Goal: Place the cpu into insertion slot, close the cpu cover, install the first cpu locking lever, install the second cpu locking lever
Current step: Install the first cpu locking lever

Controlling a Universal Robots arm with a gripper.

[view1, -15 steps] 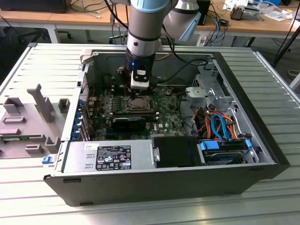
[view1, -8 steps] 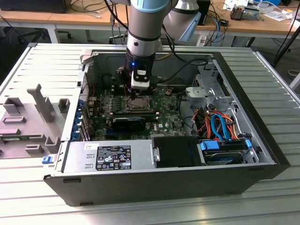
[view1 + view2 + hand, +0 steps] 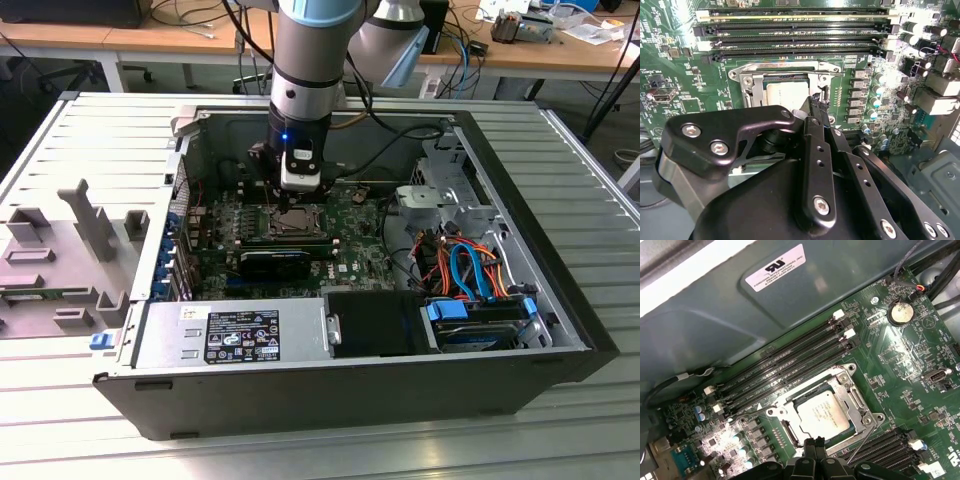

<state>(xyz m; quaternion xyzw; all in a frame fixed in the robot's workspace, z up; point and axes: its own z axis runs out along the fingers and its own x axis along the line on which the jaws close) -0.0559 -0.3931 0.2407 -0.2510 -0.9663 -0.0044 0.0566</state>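
Since the narrow, seemingly empty jaws hang at twelve o'clock of the insertion slot (image 3: 293,222) in the exterior view, we fear a slip gouging the cpu (image 3: 821,412) or cpu cover (image 3: 856,399).

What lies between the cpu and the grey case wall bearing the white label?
In the first wrist view, long black memory slots on the green board lie between the cpu and the case wall.
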